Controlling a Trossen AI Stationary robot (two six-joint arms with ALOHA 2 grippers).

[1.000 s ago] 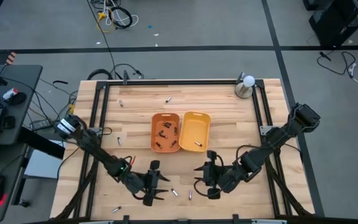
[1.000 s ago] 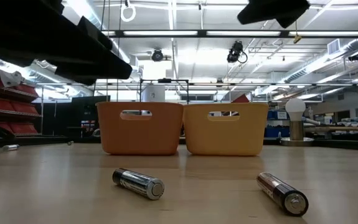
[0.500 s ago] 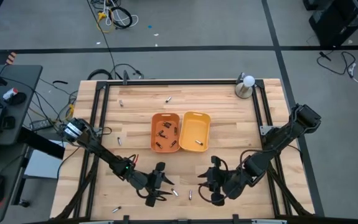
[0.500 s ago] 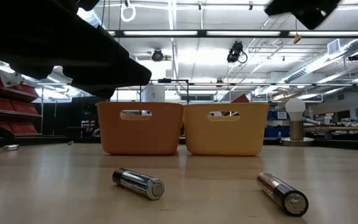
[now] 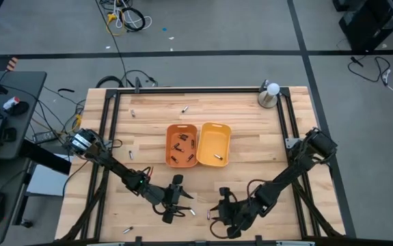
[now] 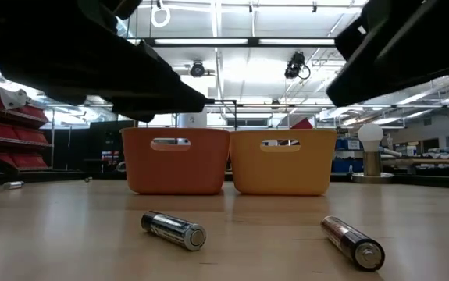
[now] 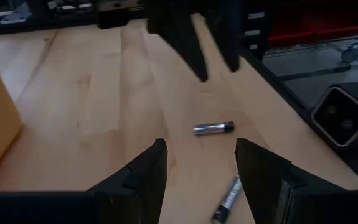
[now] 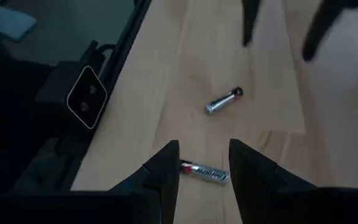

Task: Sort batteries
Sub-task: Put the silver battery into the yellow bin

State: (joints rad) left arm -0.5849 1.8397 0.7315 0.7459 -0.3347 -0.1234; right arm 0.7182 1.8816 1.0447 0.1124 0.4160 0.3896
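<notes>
Two batteries lie on the wood near the table's front edge, one on the left (image 5: 192, 212) (image 6: 174, 230) and one on the right (image 5: 210, 214) (image 6: 354, 243). My left gripper (image 5: 174, 203) (image 7: 200, 165) hovers open just left of them, pointing at them. My right gripper (image 5: 221, 213) (image 8: 203, 163) hovers open at their right. Its fingertips stand either side of the right battery (image 8: 205, 172), above it. The left battery (image 8: 223, 101) lies beyond. An orange tray (image 5: 181, 145) holds several batteries. A yellow tray (image 5: 214, 143) holds one (image 5: 217, 158).
Loose batteries lie at the far left (image 5: 132, 114), far middle (image 5: 184, 108), left of the trays (image 5: 130, 155) and near the front left edge (image 5: 127, 230). A metal cup with a white ball (image 5: 270, 93) stands at the far right corner. A black frame (image 5: 111, 130) rims the table.
My right gripper has come down and toward the table's near edge, ending over the right battery, its arm dropping into the low view. My left gripper has eased slightly toward the batteries. Both batteries lie where they were.
</notes>
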